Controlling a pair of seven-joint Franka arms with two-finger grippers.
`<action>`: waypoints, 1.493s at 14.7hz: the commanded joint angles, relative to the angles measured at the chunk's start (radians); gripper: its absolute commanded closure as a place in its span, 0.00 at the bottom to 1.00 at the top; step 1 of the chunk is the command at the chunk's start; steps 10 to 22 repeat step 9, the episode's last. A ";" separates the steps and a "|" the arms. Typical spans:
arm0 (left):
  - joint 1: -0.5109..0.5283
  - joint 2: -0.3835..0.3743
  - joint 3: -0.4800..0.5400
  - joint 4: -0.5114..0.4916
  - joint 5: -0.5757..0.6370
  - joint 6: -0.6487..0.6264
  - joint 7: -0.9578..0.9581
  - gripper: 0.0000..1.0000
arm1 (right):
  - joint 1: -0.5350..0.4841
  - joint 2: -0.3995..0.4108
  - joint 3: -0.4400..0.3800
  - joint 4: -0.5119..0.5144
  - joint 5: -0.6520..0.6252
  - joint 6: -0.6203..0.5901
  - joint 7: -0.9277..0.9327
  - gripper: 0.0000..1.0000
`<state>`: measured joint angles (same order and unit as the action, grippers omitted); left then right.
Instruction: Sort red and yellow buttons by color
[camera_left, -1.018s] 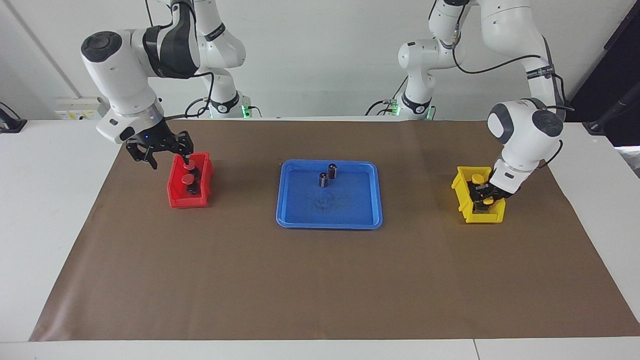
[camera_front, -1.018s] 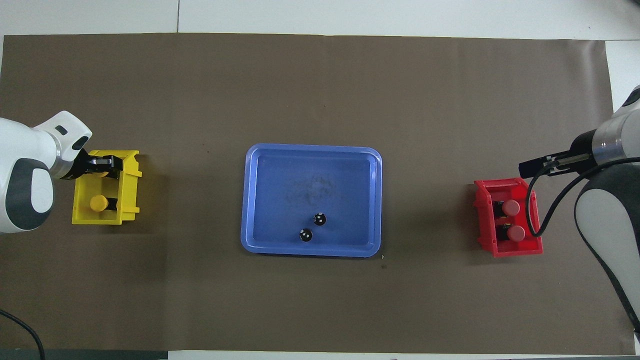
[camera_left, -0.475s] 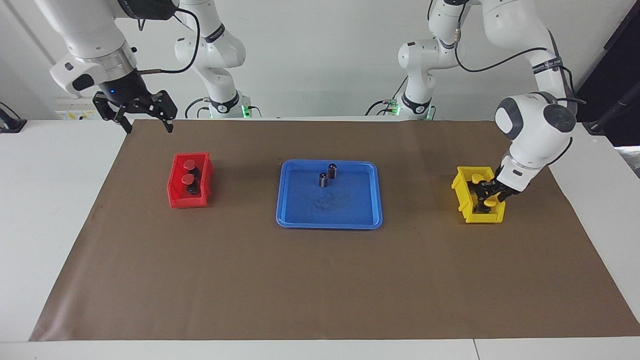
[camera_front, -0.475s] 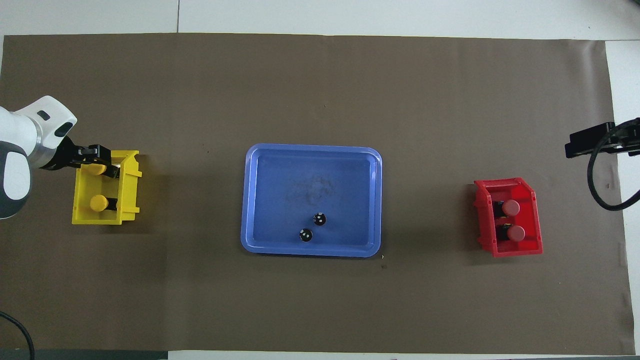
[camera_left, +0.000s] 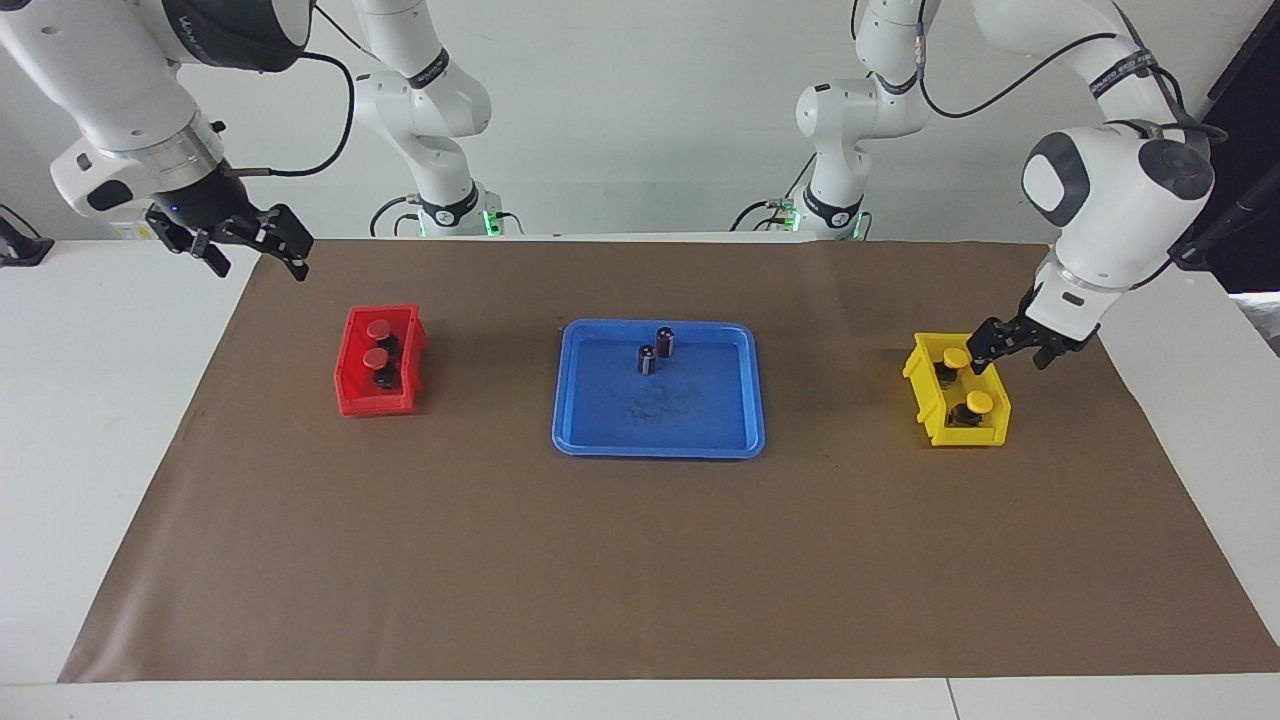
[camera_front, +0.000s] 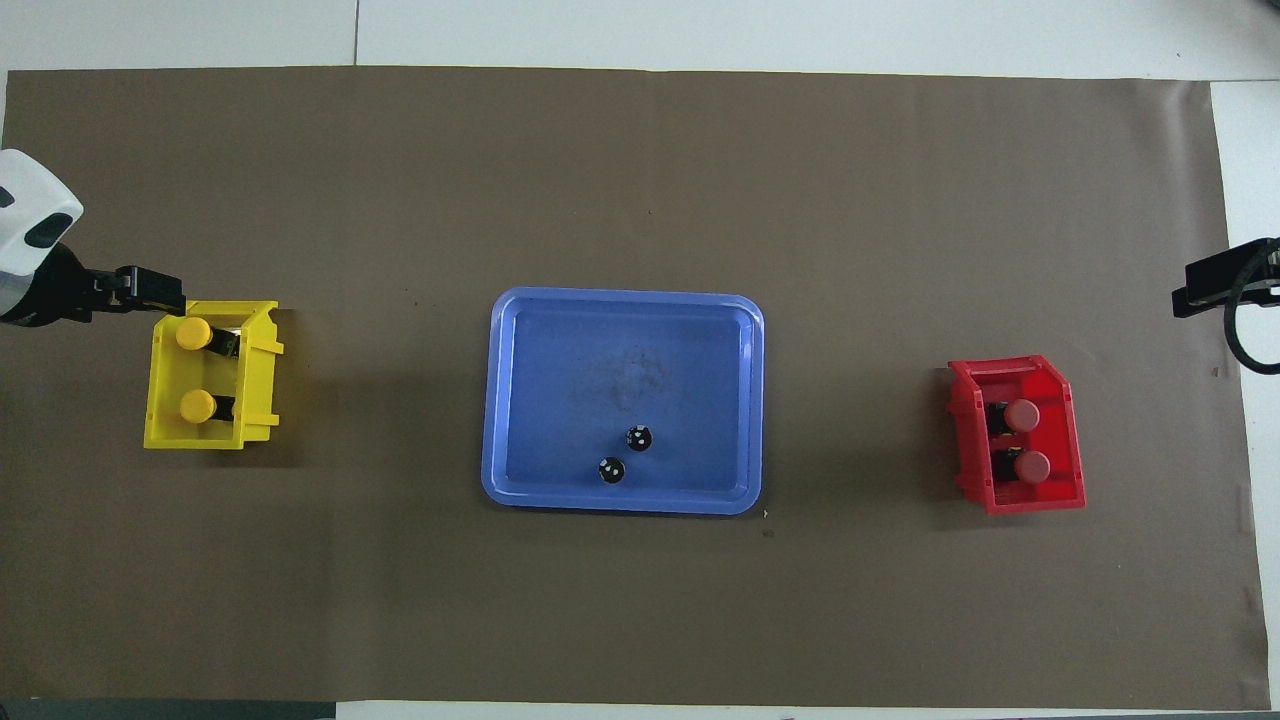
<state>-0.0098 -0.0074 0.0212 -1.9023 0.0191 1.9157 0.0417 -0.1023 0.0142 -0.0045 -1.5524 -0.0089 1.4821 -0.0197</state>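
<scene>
Now both hands, left hand (camera_left: 1012, 350) and right hand (camera_left: 252, 250), hang open, empty.

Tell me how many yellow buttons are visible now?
2. Both sit in the yellow bin: one yellow button nearer the robots, the other yellow button farther. None seems hidden.

Matt brown paper table cover (camera_left: 640, 560), glossy blue plastic tray (camera_left: 570, 420), smooth red plastic bin (camera_left: 352, 395), yellow plastic bin (camera_left: 925, 400), silvery-topped dark cylinders (camera_left: 665, 341)
</scene>
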 joint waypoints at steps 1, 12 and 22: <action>-0.024 -0.066 -0.014 0.049 0.013 -0.154 0.007 0.00 | -0.010 -0.039 0.008 -0.044 0.000 -0.006 0.006 0.00; -0.056 -0.074 -0.047 0.203 0.012 -0.319 0.024 0.00 | -0.002 -0.033 0.008 -0.029 -0.002 0.030 0.009 0.00; -0.056 -0.074 -0.047 0.203 0.012 -0.319 0.024 0.00 | -0.002 -0.033 0.008 -0.029 -0.002 0.030 0.009 0.00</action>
